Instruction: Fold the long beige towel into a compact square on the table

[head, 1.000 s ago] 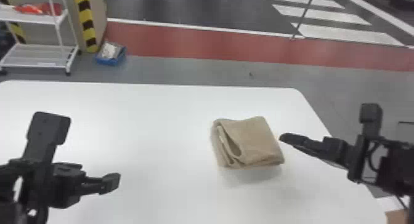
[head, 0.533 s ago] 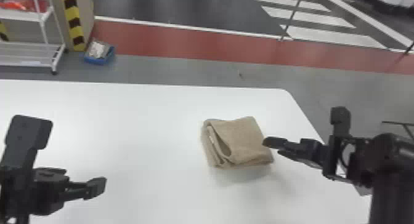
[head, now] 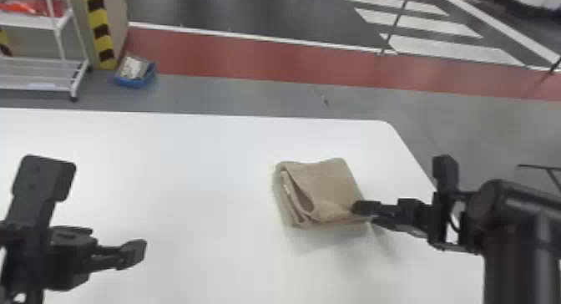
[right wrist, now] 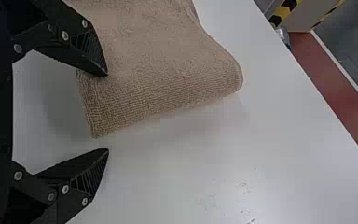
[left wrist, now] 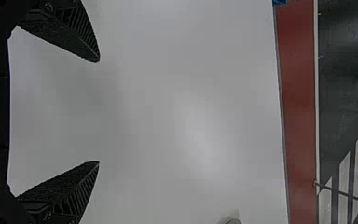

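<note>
Fingers of the left gripper [head: 71,257] stand wide apart with nothing between them, over the near left part of the white table [head: 188,178]. At the right, the fingers of the right gripper [head: 407,217] are also wide apart; one tip lies over the near right edge of the towel [head: 334,186], but if it touches, I cannot tell. The towel rests on the table in one thick, folded, almost square bundle, its layers a little open at the left side. Beyond, on the floor, are blue box [head: 134,79] and white rack [head: 31,79].
</note>
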`<control>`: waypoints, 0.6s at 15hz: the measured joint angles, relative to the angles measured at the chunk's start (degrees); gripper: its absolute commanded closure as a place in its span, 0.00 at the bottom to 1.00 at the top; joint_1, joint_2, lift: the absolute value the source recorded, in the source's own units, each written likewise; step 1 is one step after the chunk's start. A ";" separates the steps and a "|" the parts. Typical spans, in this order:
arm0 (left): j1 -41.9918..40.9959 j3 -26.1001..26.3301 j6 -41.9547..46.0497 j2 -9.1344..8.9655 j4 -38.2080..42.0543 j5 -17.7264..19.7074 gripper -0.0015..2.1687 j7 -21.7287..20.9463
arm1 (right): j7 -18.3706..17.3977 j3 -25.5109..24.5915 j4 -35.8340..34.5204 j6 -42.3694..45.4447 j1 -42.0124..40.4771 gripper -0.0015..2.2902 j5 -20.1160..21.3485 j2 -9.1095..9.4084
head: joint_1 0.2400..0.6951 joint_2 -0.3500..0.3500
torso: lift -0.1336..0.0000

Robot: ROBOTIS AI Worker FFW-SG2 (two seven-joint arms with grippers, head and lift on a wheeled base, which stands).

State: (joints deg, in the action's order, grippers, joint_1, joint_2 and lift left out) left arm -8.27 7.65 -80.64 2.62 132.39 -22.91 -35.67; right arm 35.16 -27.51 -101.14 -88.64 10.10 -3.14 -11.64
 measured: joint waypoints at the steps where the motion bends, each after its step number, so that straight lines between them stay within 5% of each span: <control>1: -0.07 -0.18 0.00 0.02 0.04 -0.05 0.05 -0.01 | 0.01 0.31 0.48 0.82 0.10 0.32 0.39 0.06 | 1.00 0.13 | 0.07; 5: -0.25 -0.41 0.00 0.02 0.06 -0.11 0.05 0.03 | 0.42 -0.24 0.66 1.26 0.18 0.66 -1.21 0.34 | 1.00 0.14 | 0.07; 9: -0.26 -0.37 0.00 0.02 -0.07 -0.15 0.05 0.08 | 0.73 -1.11 -1.51 -0.43 -0.56 0.66 -4.44 1.27 | 1.00 0.17 | 0.07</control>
State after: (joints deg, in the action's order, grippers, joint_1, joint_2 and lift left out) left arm -8.53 7.28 -80.64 2.64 132.32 -23.06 -35.59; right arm 35.89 -28.61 -102.65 -89.08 9.54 -7.59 -10.37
